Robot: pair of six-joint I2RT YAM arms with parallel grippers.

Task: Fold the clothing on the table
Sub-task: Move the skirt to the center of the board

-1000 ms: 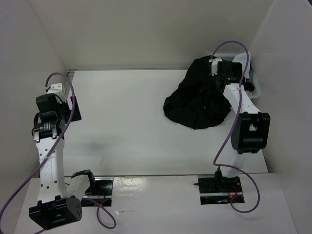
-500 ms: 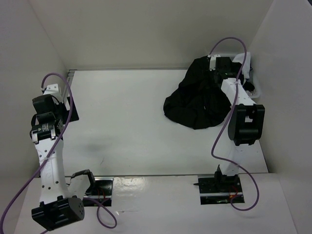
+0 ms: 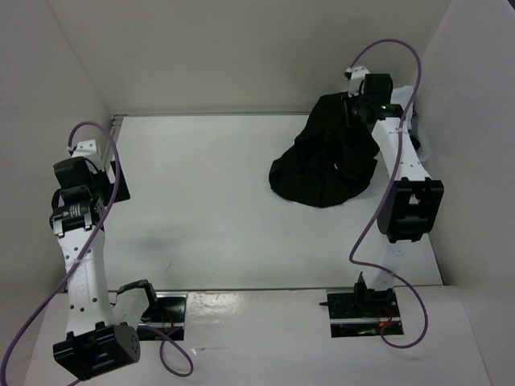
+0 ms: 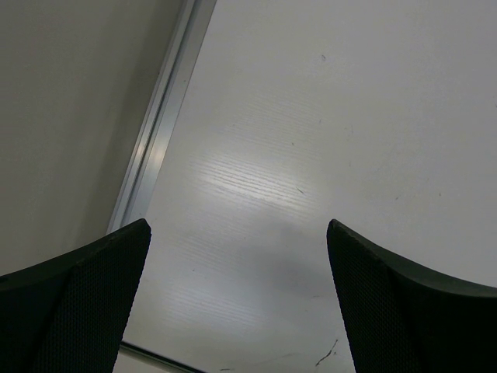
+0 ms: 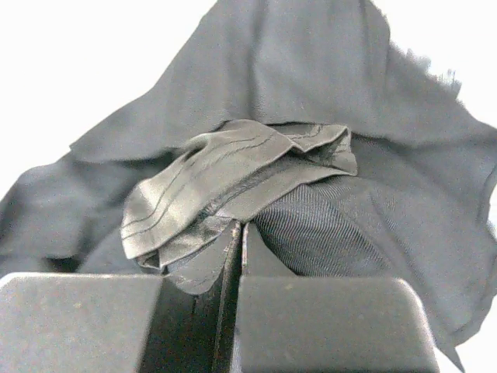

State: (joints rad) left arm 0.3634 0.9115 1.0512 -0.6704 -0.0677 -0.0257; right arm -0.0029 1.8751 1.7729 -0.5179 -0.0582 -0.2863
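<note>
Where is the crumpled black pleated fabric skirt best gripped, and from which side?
Probably the stitched band bunched at the far end of the black pleated skirt, from above on the right: it stands proud of the heap, thin enough to pinch. The right gripper is shut on it.

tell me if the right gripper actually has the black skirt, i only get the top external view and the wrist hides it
observer: Yes. In the right wrist view the right gripper has its jaws shut, with a bunched fold of the clothing pinched at the tips.
operator: which part is it holding
observer: A doubled-over stitched strip with parallel seam lines. It looks like an edge or band, but I cannot tell which.
operator: left one holding anything
observer: No. The left wrist view shows the left gripper wide open with nothing between its fingers, above bare table and close to the metal edge rail.
</note>
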